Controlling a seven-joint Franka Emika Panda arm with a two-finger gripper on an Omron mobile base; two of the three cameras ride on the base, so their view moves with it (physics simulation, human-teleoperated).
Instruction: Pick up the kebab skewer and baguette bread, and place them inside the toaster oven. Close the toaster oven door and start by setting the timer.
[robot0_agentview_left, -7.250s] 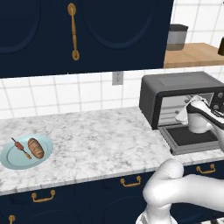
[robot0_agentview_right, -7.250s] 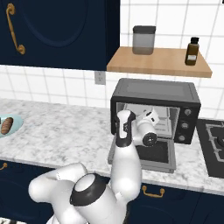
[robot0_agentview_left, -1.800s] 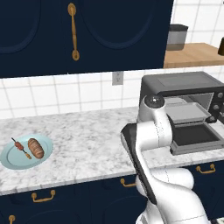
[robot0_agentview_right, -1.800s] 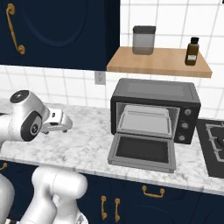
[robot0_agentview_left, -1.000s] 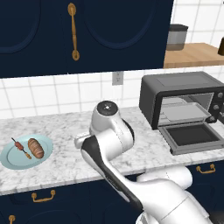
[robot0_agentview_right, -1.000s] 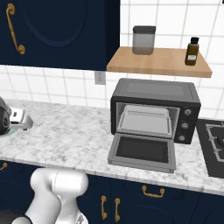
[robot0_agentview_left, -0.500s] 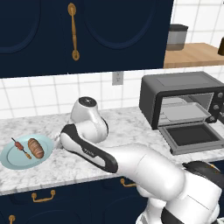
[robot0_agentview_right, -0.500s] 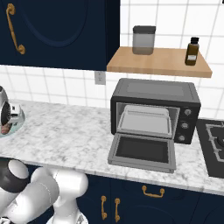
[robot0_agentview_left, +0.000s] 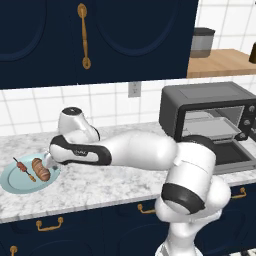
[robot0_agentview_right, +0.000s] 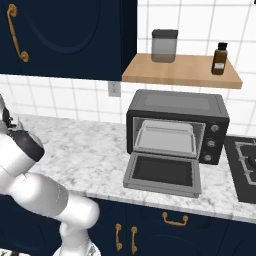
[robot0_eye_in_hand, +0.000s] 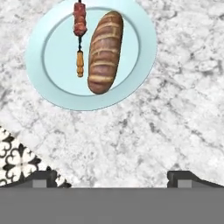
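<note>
Over at the far left of the table (robot0_agentview_left: 100, 187), the pale blue plate (robot0_agentview_left: 12, 181) carries both items: the kebab skewer (robot0_agentview_left: 24, 169) on the left and the baguette bread (robot0_agentview_left: 41, 169) just right of it, side by side, each with its long axis running from far-left to near-right in the left base view. Through the hand view the skewer (robot0_eye_in_hand: 79, 37) and the loaf (robot0_eye_in_hand: 104, 52) lie nearly parallel and slightly apart, the loaf's axis tipped a little off the stick's, and one end of the skewer runs out past the picture edge. Neither has been lifted, so the picking is all to come. The tool (robot0_eye_in_hand: 111, 177) hangs above the table just off the plate's rim, jaws spread wide and empty, fingertips (robot0_eye_in_hand: 186, 177) well clear of the food; it looks to be lining up a first grasp, and a grip across the short width of either item seems the sensible call. Moving right, the white arm stretches back across the marble to its base. At the right, the toaster oven (robot0_agentview_right: 177, 125) stands with its toaster oven door (robot0_agentview_right: 162, 172) folded down flat and a tray (robot0_agentview_right: 165, 137) showing inside, ready to receive. Left to do: carry both items in, shut the door, set the timer on the knobs (robot0_agentview_right: 212, 136).
</note>
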